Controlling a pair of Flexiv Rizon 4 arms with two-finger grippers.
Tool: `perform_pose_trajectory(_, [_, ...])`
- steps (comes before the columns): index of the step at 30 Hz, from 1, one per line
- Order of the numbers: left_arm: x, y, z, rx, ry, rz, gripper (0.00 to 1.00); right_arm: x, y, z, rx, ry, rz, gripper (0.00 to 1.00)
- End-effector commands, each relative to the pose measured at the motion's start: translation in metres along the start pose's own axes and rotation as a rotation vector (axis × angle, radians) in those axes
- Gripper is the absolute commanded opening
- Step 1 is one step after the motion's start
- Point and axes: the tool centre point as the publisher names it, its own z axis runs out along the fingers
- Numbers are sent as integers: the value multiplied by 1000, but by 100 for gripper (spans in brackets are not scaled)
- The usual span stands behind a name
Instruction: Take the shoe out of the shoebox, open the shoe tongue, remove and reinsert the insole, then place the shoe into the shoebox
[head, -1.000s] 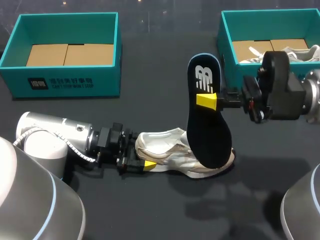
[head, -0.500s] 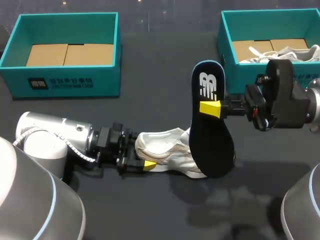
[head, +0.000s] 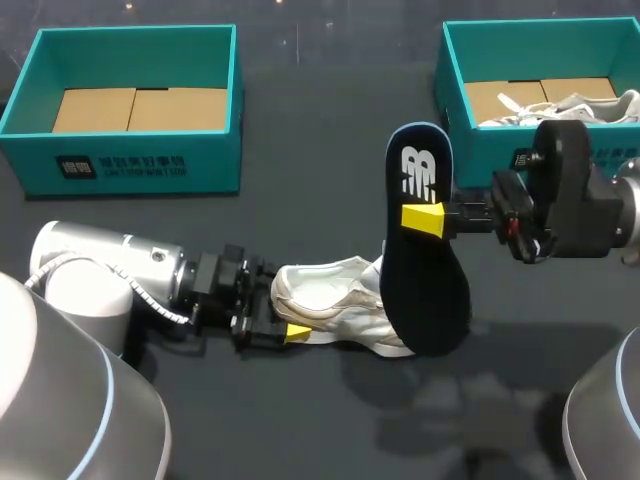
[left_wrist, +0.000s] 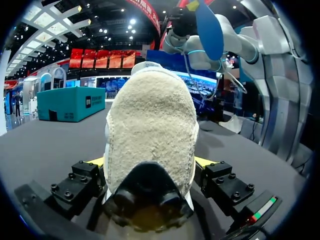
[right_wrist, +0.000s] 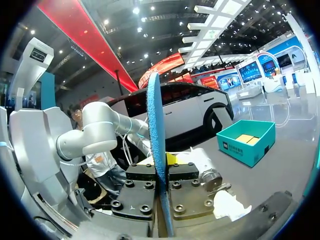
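A white shoe (head: 330, 300) stands upright on the dark table, heel toward my left arm. My left gripper (head: 285, 318) is at that heel, open, one finger on either side of it. In the left wrist view the fuzzy heel (left_wrist: 150, 130) fills the space between the fingers of the left gripper (left_wrist: 150, 162). My right gripper (head: 425, 220) is shut on the dark insole (head: 425, 270), which stands upright on edge above the shoe's toe end. In the right wrist view the insole's blue edge (right_wrist: 156, 125) rises from between the fingers of the right gripper (right_wrist: 162, 167).
A teal shoebox (head: 140, 160) with a cardboard floor stands at the back left. A second teal shoebox (head: 455, 70) at the back right holds another white shoe (head: 580, 105), just behind my right arm.
The right gripper has carried the insole slightly right. The left gripper's fingers have spread wider around the heel.
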Motion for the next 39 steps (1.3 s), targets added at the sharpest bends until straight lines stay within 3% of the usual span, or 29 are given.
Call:
perform_pose_trajectory(1, [3,-6,-8,-20,-3,4,100,12,-4,-6,-5,-56,-1,0])
perform_pose_trajectory(7, [7,-11,-21,-88,3,14,100,12,-4,-6,-5,-56,-1,0])
perform_pose_trajectory(14, [11,-14,-40,-283,0,-16,100,12,-4,-6,-5,-56,-1,0])
perform_pose_trajectory(17, [11,-22,-51,-373,-13,71,100,12,-4,-6,-5,-56,-1,0])
perform_pose_trajectory(31, [11,-22,-51,-373,-13,71,100,12,-4,-6,-5,-56,-1,0])
perform_pose_trajectory(39, [12,-43,-60,-587,-17,56,100,12,-4,-6,-5,-56,-1,0])
